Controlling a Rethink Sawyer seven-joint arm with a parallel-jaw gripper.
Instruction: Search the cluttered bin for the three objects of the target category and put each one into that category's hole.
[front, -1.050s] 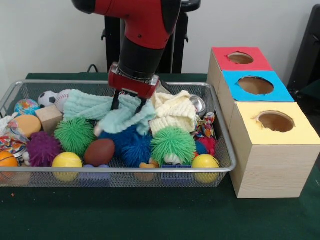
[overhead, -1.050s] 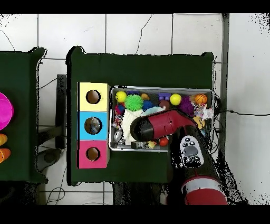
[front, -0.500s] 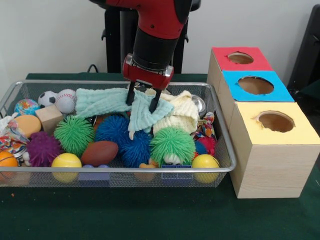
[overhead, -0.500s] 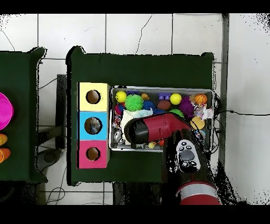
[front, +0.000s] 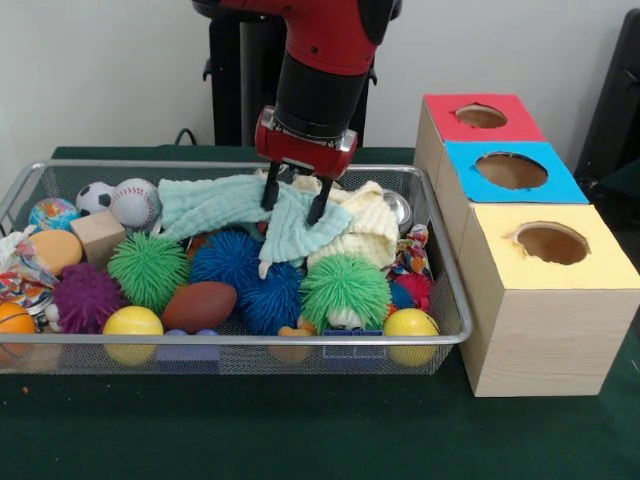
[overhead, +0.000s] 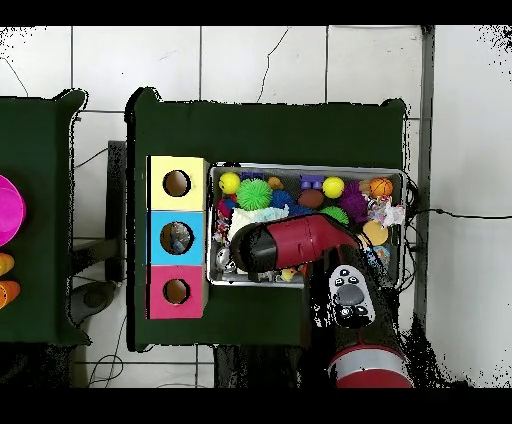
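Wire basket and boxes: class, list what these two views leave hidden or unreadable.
- Overhead view: the arm covers the gripper and the bin's middle.
- Front view: the mint cloth and cream cloth bury whatever lies beneath.
- Front view: the basket is cut off at the left edge.
- Box holes: their insides are dark.

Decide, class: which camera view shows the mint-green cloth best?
The front view: the mint-green cloth drapes over the spiky balls, with the gripper astride a fold. In the overhead view the red arm covers it almost wholly.
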